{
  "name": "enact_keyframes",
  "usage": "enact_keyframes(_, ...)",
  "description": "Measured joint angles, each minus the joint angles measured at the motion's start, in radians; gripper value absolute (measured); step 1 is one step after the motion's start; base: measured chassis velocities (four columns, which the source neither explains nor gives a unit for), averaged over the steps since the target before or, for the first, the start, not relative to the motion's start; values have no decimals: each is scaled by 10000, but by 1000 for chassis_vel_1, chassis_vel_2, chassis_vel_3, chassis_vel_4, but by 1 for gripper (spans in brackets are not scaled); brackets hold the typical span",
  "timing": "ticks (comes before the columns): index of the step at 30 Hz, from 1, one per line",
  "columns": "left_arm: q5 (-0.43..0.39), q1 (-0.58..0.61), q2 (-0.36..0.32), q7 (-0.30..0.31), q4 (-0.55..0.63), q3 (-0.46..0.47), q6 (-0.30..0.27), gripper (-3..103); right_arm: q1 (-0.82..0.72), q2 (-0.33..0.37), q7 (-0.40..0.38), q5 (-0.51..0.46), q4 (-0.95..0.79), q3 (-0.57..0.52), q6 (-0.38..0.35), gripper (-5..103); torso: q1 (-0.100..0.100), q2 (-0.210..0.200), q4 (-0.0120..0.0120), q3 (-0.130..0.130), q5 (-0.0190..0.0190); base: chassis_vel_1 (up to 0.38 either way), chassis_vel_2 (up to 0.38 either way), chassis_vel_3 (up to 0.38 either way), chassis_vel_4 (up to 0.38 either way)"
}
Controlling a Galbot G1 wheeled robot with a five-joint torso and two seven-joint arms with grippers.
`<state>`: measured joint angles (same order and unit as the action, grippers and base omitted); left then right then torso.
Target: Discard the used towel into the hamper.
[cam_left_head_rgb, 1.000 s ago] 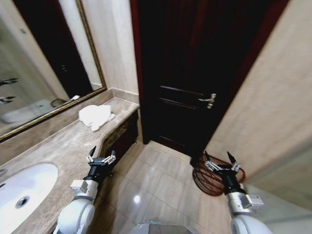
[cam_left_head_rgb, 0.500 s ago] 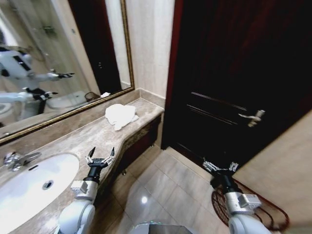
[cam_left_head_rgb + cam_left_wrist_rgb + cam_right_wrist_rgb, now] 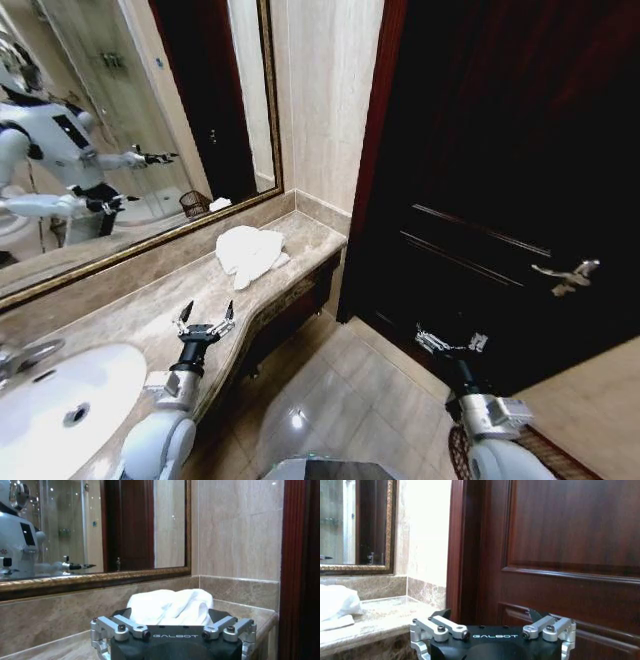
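Two grippers are raised ahead of the robot, neither holding anything. Furthest left, a sink (image 3: 60, 405) is set into the marble table (image 3: 140, 315), beneath a gilt-framed mirror (image 3: 130, 140). The left gripper (image 3: 204, 322) hovers above the table's front edge, fingers spread apart. Further along the table, near the wall corner, lies the towel (image 3: 250, 252), a crumpled white heap, well apart from that gripper; the left wrist view places it straight ahead. Judgement: the step in hand is the approach, best done by closing squarely on the heap and gripping a thick fold from above. A dark door (image 3: 500, 180) is to the right. The right gripper (image 3: 447, 342) hangs before it, fingers also apart. The hamper (image 3: 520, 455) appears at bottom right, largely cut off behind that arm; its contents cannot be determined.
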<state>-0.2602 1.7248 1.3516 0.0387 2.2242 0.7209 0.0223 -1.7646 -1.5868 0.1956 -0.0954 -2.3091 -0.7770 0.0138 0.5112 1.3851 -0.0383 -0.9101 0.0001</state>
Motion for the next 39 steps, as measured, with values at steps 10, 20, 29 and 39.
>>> enact_keyframes(10,-195,-31,5,246,151,-35,-233,100,-28,-5,84,71,73,36,45,100,-10,1,0,2,-3,-35,71,38,-21)
enact_keyframes(20,-1619,-1619,-1299,983,439,-34,-3077,100,-58,15,-33,109,174,-29,163,100,-9,2,3,2,-2,31,-6,-15,19)
enact_keyframes(29,-2562,-2672,-2373,1489,196,-47,-3922,100,0,238,-139,48,437,-52,203,100,-6,2,-2,1,-1,0,0,0,0)
enact_keyframes(39,-3176,-3359,-3256,1516,-712,-153,-4004,100,10,328,-248,-360,131,-69,-151,100,-6,2,-1,1,-2,0,0,0,0)
